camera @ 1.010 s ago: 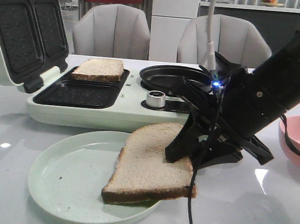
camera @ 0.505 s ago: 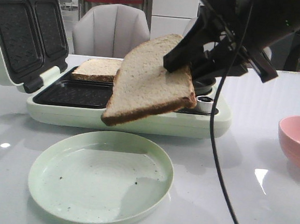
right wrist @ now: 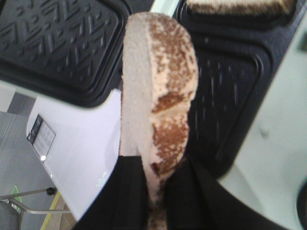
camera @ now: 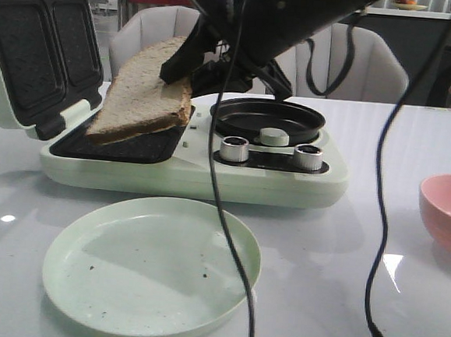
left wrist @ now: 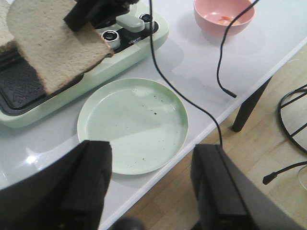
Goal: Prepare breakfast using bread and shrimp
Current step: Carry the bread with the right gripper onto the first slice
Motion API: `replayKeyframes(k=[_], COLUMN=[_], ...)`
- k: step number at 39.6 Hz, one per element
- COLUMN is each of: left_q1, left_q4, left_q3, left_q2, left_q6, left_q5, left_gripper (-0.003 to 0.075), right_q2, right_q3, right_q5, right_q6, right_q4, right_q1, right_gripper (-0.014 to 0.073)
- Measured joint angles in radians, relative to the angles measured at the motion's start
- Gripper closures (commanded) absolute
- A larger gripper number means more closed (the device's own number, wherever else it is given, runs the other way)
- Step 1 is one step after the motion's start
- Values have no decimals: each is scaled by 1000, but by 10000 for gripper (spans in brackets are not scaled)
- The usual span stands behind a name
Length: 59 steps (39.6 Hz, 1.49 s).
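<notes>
The right arm (camera: pixel 300 14) is a thick matte-black body ending in angular black gripper fingers (camera: pixel 189 60), with a small blue light glowing near its top edge. Thin black cables (camera: pixel 377 227) trail from it in loose curves. The left gripper (left wrist: pixel 151 187) shows two broad, blocky black fingers with rounded corners.

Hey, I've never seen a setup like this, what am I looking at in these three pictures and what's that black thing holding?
This is a two-armed robot at a white table. One picture looks forward over the table; the other two come from cameras on each arm's wrist. The black thing is the right gripper, shut on a slice of bread, held tilted over the open sandwich maker. The left gripper hovers open, holding nothing. Also on the table: a bare green plate and a pink bowl with something orange inside. A second slice lies in the maker's far tray.
</notes>
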Motion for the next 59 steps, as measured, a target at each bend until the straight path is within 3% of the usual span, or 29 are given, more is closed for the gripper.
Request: replayKeyframes(k=[10,13,19,22,35,46,52,59], left_q1=[0,0,0,0,0,0,0,0], left_q4=[0,0,0,0,0,0,0,0], left_q3=[0,0,0,0,0,0,0,0], left_q2=[0,0,0,0,0,0,0,0], left_q6=[0,0,0,0,0,0,0,0], left_q5=[0,0,0,0,0,0,0,0], left_gripper=[284,284,284,284,284,284,284,284], right_q2=[192,227,258,260,260,262,258,193], right_q3=[-185,-209,-221,-223,-231,-245,-268,-272], right_q5=[13,23,27,29,30,-40,-29,-4], right_q6=[0,0,0,0,0,0,30,210], right_q4=[46,52,69,71,74,43,-72,-363], right_q1=[0,0,0,0,6,54,60,60], right_gripper=[482,391,104,48,109,108,108,108])
